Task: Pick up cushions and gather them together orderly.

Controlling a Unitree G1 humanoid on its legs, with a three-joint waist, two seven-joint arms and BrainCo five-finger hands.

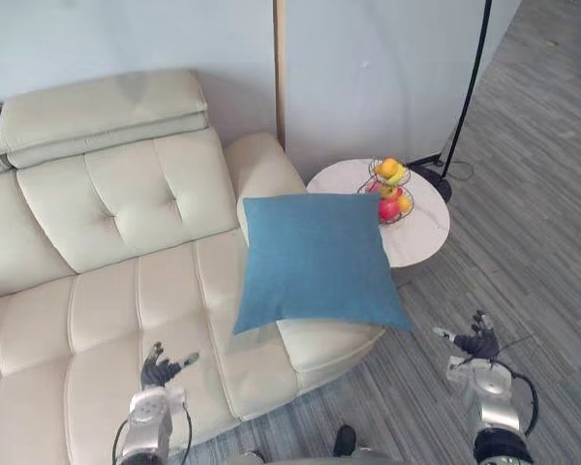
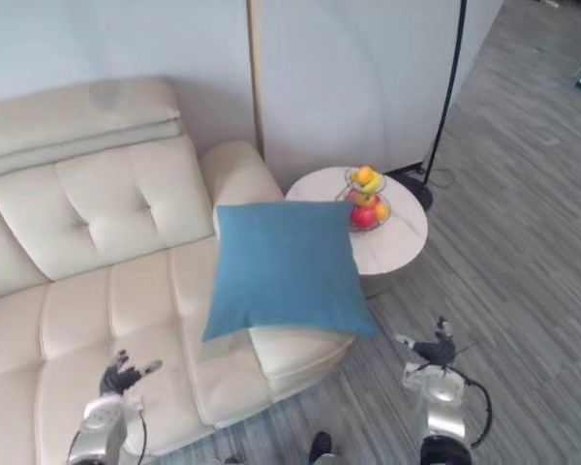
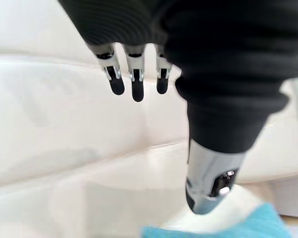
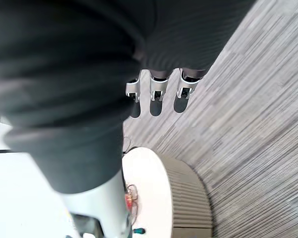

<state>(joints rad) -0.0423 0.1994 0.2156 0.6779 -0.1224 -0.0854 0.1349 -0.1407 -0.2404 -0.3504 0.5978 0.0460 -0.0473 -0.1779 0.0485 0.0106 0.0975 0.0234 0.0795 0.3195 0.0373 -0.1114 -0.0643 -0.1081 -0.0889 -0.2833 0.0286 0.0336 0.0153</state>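
One blue cushion [image 1: 315, 262] lies on the cream sofa [image 1: 107, 223], at its armrest end, tilted against the armrest with its lower right corner overhanging the armrest's outer edge. Neither hand touches it.

Left hand [image 1: 158, 370]: above the sofa seat, near the front edge and well apart from the cushion. Fingers [image 3: 134, 84] straight and spread, thumb [image 3: 208, 183] held apart. It holds nothing.

Right hand [image 1: 476, 342]: off the sofa, over the grey floor [image 1: 533, 242] beyond the armrest end. Fingers [image 4: 159, 96] straight, relaxed, empty.

A round worktop [image 1: 426, 237] stands just beside the sofa's armrest and carries a wire fruit basket [image 1: 391, 189]. A black lamp pole [image 1: 470, 87] rises further out from the sofa, behind that worktop.
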